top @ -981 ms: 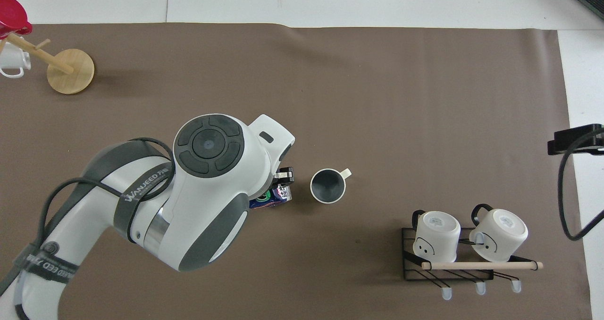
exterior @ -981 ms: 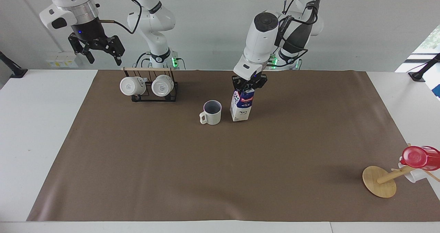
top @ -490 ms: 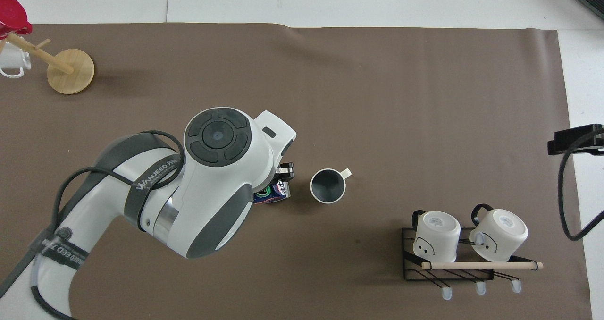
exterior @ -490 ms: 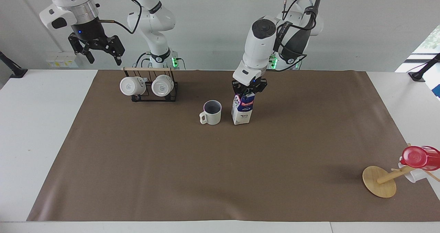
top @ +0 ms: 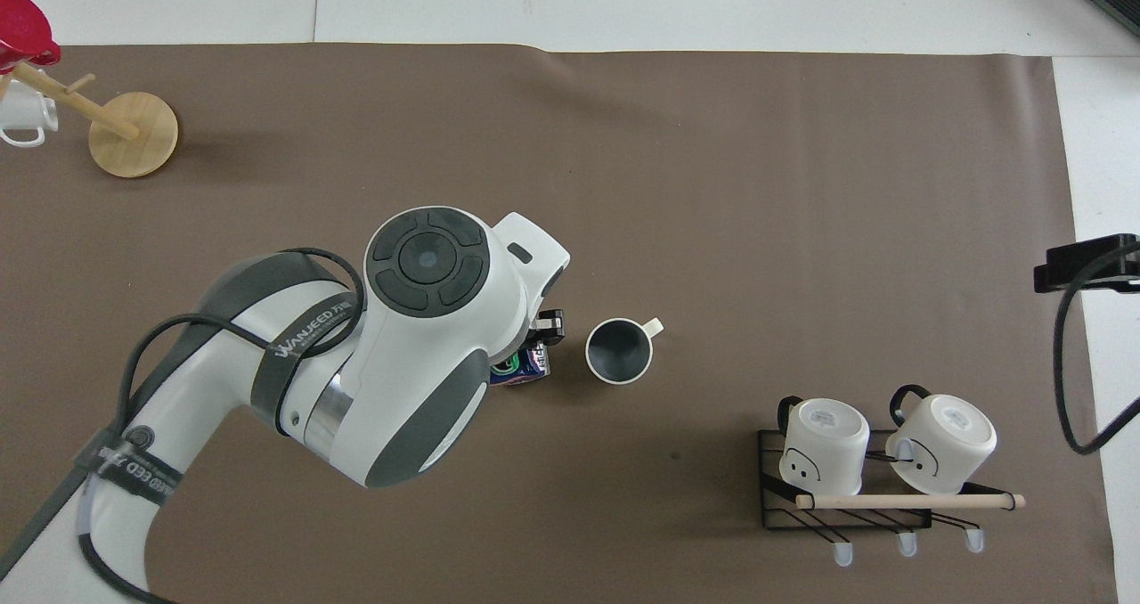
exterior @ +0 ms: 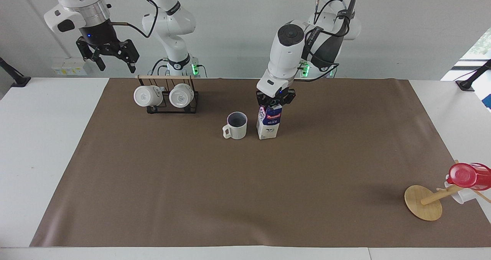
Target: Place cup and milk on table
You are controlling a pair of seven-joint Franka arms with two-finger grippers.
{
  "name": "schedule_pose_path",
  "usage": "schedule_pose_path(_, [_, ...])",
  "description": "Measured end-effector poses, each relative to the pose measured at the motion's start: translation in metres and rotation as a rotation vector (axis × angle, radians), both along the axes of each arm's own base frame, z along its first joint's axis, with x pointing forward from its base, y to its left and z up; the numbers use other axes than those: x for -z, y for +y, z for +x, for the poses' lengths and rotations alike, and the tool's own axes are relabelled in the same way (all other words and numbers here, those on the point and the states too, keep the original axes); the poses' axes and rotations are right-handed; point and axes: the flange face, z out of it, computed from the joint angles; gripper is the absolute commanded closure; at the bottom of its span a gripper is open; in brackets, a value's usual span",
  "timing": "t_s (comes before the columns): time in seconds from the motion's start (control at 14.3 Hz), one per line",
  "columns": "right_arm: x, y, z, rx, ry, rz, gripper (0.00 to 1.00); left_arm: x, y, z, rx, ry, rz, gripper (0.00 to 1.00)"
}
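**Desk:** What did your left end effector (exterior: 275,101) have hold of?

**Caption writer:** Your left arm reached down over the middle of the surface (exterior: 245,198), its end effector closed on the top of the milk (exterior: 268,124). The carton stood upright on the brown mat (exterior: 191,183), base down, just beside the cup (exterior: 236,125). In the overhead view your arm hid most of the carton (top: 525,365).

**Desk:** And the cup?

**Caption writer:** It sat upright on the mat toward the right arm's end from the carton, its handle turned away from the milk, nothing gripping it.

**Desk:** Where was your right end effector (exterior: 108,56)?

**Caption writer:** It waited high over the table's edge at its own end, fingers spread apart and holding nothing. Near it, a black wire rack (exterior: 172,107) carried two white mugs (exterior: 147,96) on their sides. At the left arm's end, a wooden mug tree (exterior: 424,202) stood upright with a red cup (exterior: 468,175) on it.
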Motion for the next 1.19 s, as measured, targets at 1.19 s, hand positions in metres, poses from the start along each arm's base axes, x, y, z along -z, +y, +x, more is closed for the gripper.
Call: schedule_pose_path(1.19, [0.000, 0.000, 0.000, 0.000, -0.001, 0.000, 0.00, -0.142, 0.107, 0.020, -0.032, 0.038, 0.060, 0.00])
